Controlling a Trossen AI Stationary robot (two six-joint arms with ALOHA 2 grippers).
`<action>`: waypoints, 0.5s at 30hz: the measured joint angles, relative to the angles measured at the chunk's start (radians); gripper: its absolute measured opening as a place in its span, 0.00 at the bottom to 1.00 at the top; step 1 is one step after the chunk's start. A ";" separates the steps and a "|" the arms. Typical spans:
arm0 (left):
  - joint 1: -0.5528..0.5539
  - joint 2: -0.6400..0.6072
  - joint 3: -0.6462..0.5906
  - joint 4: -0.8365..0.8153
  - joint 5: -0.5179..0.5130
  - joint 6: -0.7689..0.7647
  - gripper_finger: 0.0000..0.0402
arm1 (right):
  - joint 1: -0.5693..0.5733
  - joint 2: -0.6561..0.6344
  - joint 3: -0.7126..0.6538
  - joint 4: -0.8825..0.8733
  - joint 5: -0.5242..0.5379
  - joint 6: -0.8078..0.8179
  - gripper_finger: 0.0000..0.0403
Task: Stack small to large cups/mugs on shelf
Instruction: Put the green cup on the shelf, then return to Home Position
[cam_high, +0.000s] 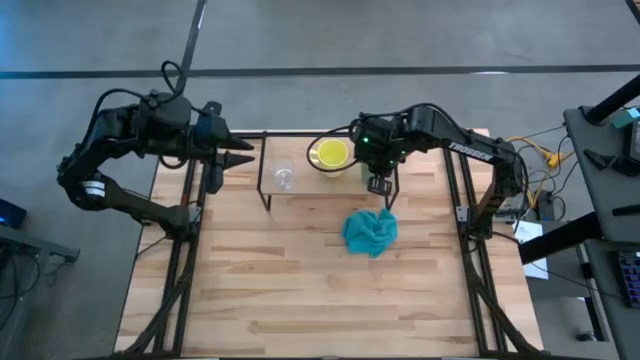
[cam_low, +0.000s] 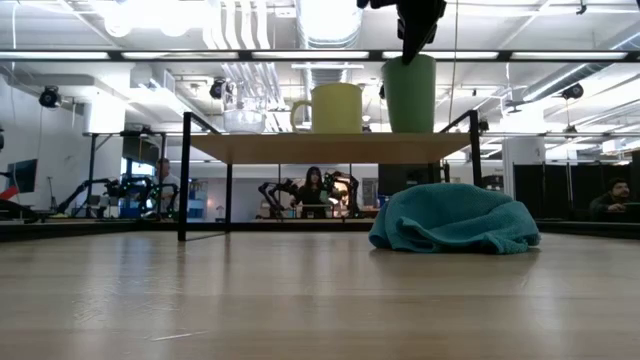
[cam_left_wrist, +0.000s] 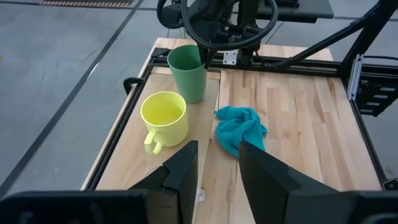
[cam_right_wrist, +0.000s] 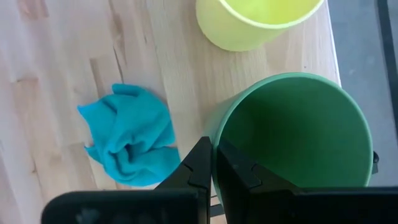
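Observation:
Three vessels stand by their bases on the light-wood shelf: a clear glass cup at its left end, a yellow mug in the middle, its handle toward the glass, and a green handleless cup at its right end. My right gripper comes down from above and is shut on the green cup. My left gripper hangs open off the shelf's left end, touching nothing. My right gripper pinches the green cup's rim on the side toward the table's near edge, one finger inside the cup and one outside. The fingers point steeply down from above. The cup stands upright with its base on the shelf.
A crumpled teal cloth lies on the tabletop just in front of the shelf's right end. Black frame posts run along both sides of the table. The near half of the tabletop is bare wood.

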 joint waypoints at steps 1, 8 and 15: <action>0.000 0.000 0.000 0.000 0.000 0.000 0.26 | 0.000 0.000 -0.002 0.006 0.001 0.000 0.03; 0.000 0.003 0.000 0.000 0.000 -0.001 0.26 | 0.000 0.000 -0.006 0.039 0.002 -0.016 0.07; 0.000 0.004 0.000 0.000 0.000 0.000 0.26 | 0.000 0.000 -0.015 0.037 0.002 -0.019 0.17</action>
